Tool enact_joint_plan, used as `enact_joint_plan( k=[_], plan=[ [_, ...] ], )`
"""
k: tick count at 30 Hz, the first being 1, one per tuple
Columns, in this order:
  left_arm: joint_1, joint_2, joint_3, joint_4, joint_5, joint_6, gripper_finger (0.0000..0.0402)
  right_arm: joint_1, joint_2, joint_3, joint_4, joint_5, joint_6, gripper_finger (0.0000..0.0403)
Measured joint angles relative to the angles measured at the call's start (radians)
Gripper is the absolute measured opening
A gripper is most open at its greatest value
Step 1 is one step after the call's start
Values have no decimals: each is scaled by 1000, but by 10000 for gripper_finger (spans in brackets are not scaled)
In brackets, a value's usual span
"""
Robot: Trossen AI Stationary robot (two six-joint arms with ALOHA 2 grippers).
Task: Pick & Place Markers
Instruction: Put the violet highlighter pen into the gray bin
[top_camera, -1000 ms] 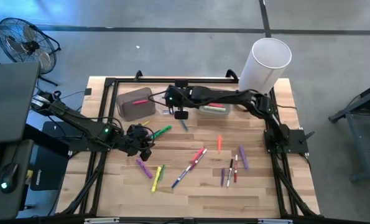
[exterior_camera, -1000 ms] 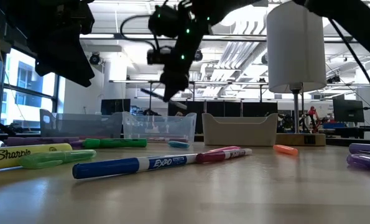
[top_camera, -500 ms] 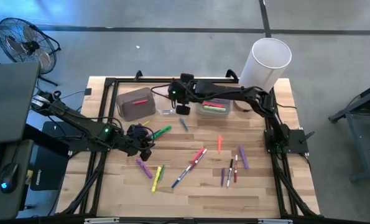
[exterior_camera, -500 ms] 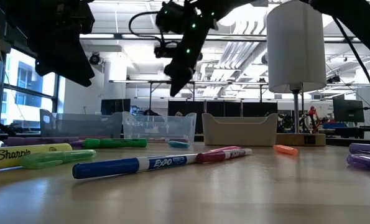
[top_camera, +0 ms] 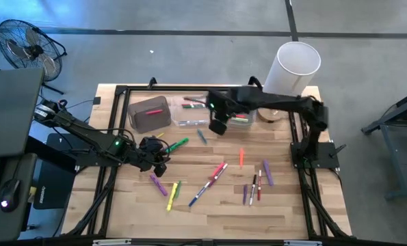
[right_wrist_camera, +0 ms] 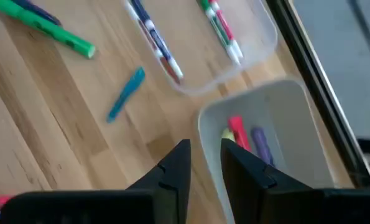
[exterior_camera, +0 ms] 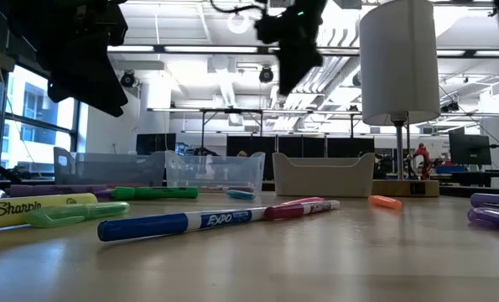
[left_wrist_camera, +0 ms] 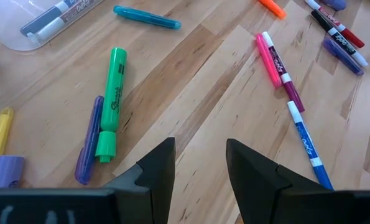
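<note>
left end effector (top_camera: 163,152): I'm holding it low, fingers apart, empty, by the green marker (top_camera: 178,144) | right end effector (top_camera: 218,127): I'm hovering it empty, fingers slightly apart, near the far bins (top_camera: 189,113) | step: between picks; loose markers (top_camera: 217,171) lying mid-worktop | next: I'm judging a descent onto one marker, fingers straddling it.

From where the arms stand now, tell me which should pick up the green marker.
Left. The left gripper hovers open right beside the green marker; the right gripper, empty, hangs farther off by the bins.
</note>
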Motion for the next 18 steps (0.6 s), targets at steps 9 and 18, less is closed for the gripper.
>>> enact_joint_plan(
  k=[9, 18],
  plan=[
    [0, 0, 0, 1, 1, 0, 140, 183, -370, -493, 76, 29, 499, 77],
    [0, 0, 0, 1, 1, 0, 140, 504, -608, -797, 39, 31, 1148, 62]
  ],
)
